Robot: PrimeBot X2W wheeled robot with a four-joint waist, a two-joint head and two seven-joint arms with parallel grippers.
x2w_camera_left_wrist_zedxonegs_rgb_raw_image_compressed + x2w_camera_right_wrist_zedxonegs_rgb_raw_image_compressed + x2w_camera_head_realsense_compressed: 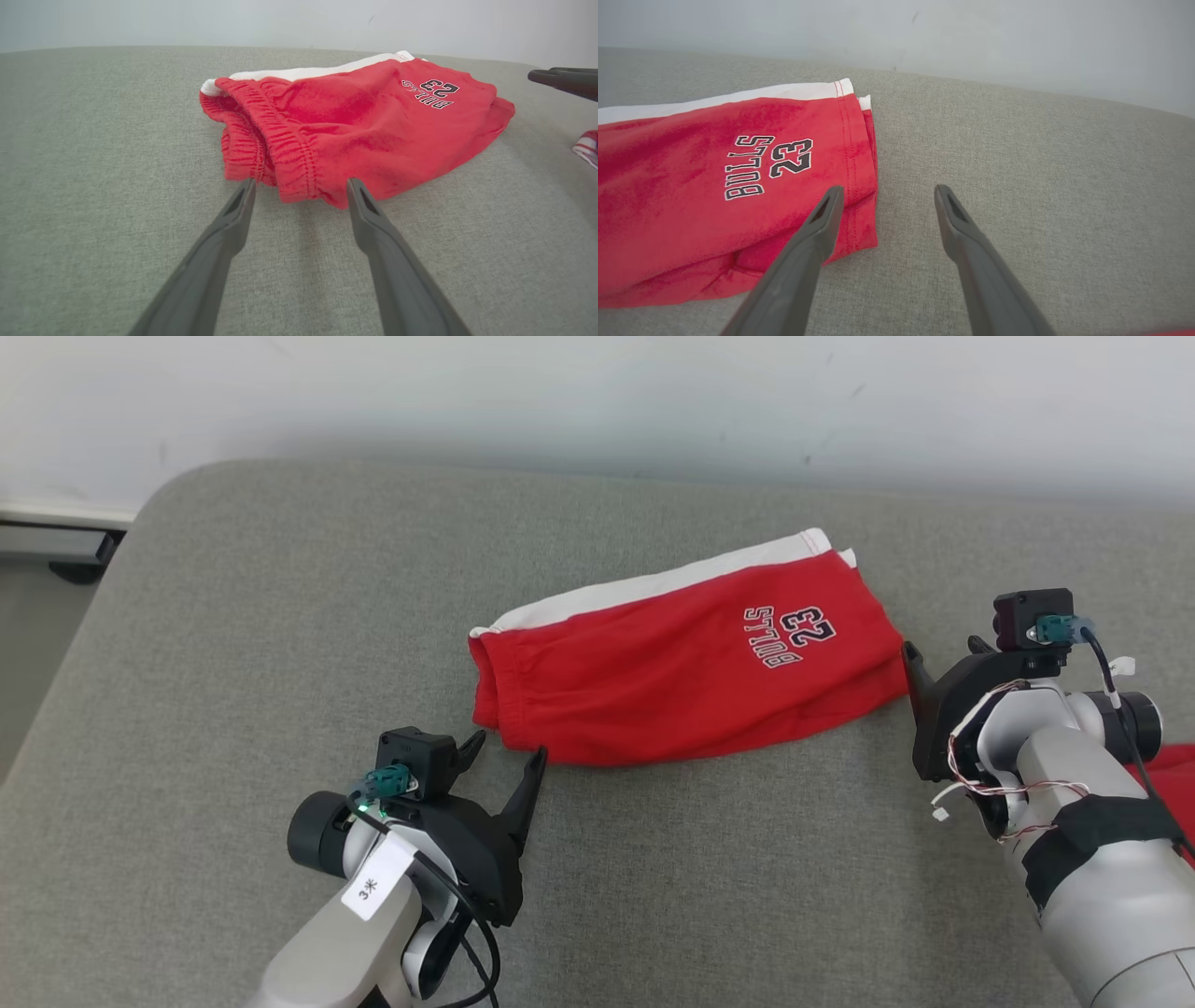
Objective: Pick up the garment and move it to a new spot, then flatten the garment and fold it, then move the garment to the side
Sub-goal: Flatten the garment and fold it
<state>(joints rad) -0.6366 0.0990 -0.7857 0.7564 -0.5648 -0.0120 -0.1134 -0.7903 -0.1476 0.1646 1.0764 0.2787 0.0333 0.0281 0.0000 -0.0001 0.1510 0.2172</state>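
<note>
The left gripper [511, 745] is just beside the waistband end of the folded red cotton shorts with a white side stripe and "BULLS 23" print [672, 681], jaws wide open, holding nothing. The shorts lie on the grey fabric tabletop [280, 616]. At their hem end, the right gripper [888, 188] also has open, empty jaws.

The head camera looks steeply down on the grey fabric surface [233, 616], with the red shorts [681, 663] mid-frame. Both wrist cameras sit low and close: the left faces the waistband end, the right the hem end. All three share the red shorts. The left wrist view's upper right catches the right gripper [542, 73].
</note>
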